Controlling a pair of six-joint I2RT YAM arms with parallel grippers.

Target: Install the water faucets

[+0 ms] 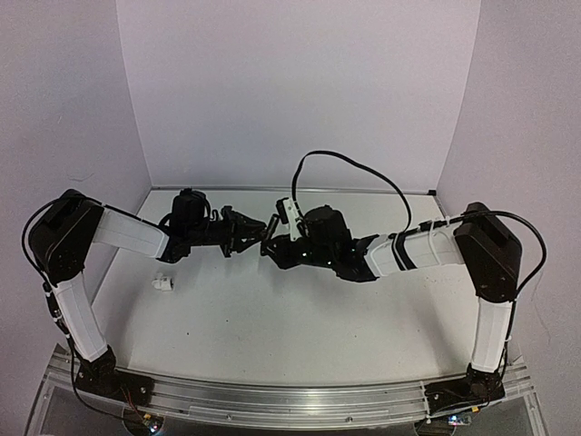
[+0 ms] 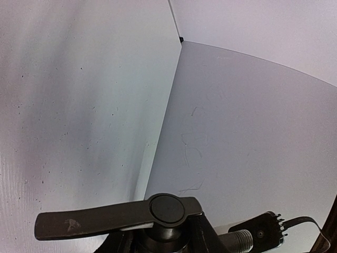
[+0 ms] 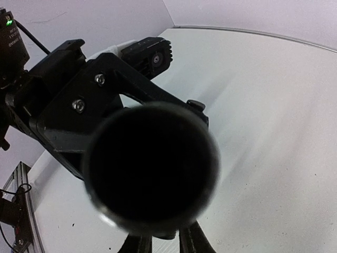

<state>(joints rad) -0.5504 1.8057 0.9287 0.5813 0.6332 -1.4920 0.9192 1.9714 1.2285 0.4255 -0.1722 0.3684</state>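
Above the table (image 1: 272, 336), the left gripper (image 1: 245, 234) grasps the faucet (image 2: 167, 210), long axis toward the adjacent, clenched right gripper (image 1: 271, 243).

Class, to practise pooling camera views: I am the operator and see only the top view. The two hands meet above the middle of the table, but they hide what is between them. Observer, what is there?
Observer: The left wrist view shows a dark grey tap with a long lever handle on top, rising from the left hand.
Operator: And is the right hand open or closed?
Observer: Closed. Its wrist view shows its fingers close together under a blurred dark round end. Whether they grip it, I cannot tell.
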